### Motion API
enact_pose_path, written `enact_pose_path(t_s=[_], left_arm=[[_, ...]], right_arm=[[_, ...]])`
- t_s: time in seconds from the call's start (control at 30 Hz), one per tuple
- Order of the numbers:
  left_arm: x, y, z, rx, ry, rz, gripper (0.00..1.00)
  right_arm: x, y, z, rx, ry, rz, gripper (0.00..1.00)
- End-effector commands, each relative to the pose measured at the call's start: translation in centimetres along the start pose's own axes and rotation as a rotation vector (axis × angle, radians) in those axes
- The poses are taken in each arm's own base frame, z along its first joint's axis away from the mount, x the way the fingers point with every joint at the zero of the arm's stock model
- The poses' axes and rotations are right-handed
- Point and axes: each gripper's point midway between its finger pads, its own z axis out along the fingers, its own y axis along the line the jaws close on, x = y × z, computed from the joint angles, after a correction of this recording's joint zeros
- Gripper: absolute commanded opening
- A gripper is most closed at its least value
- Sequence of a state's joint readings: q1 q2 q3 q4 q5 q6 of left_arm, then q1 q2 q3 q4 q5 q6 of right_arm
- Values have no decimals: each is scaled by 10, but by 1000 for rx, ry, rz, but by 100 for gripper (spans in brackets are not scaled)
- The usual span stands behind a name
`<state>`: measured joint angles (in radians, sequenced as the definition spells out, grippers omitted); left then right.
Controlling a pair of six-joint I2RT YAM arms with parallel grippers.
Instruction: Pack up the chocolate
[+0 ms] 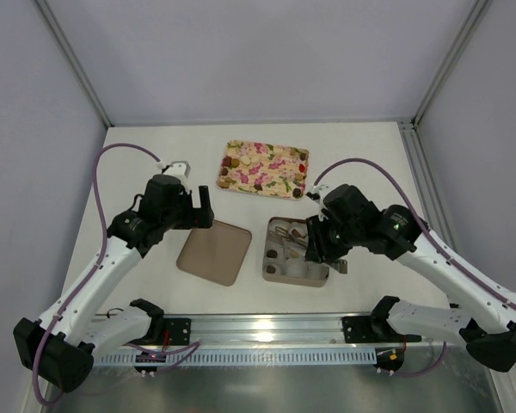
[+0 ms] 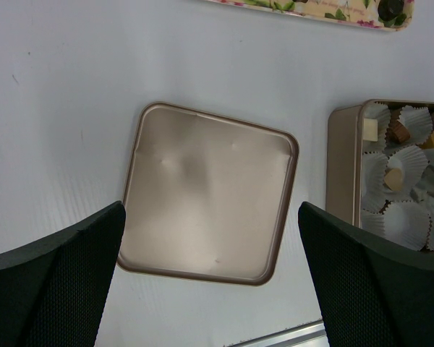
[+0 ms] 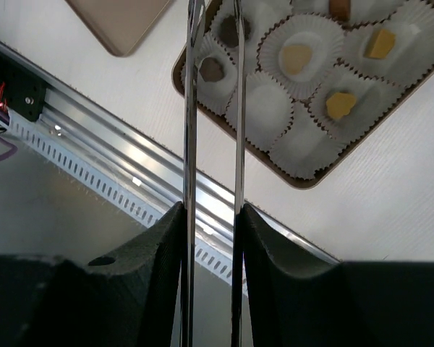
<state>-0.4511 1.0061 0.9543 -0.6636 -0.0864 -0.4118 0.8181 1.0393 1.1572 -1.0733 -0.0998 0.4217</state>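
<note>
Chocolate pieces lie on the floral tray (image 1: 263, 168), among them a dark one (image 1: 298, 193). More sit in white paper cups in the tan box (image 1: 319, 279): golden pieces (image 3: 296, 58) and dark pieces (image 3: 212, 69). My right gripper (image 1: 314, 243) is over the box, holding metal tongs (image 3: 191, 108). In the right wrist view the gripper (image 3: 213, 210) points the two blades at the box's cups, and a dark piece (image 3: 229, 30) lies between them. My left gripper (image 2: 210, 289) is open and empty, above the box's lid (image 2: 210, 191).
The tan lid (image 1: 213, 251) lies flat to the left of the box. The floral tray stands behind both, its edge (image 2: 318, 11) at the top of the left wrist view. A metal rail (image 1: 267, 331) runs along the near table edge.
</note>
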Motion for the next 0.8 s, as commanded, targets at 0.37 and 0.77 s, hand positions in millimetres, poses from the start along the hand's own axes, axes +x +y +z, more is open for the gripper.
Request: enact_pose_path(t_s=[0.37,0.77], left_arm=[[-14,-1,-4,-3,-41,-3,100],[-15,-1,-4,-5,-40,6,100]], right_arm=[[-153,-78,5,210,-228,50,38],[-234,-142,50,368,-230,119,38]])
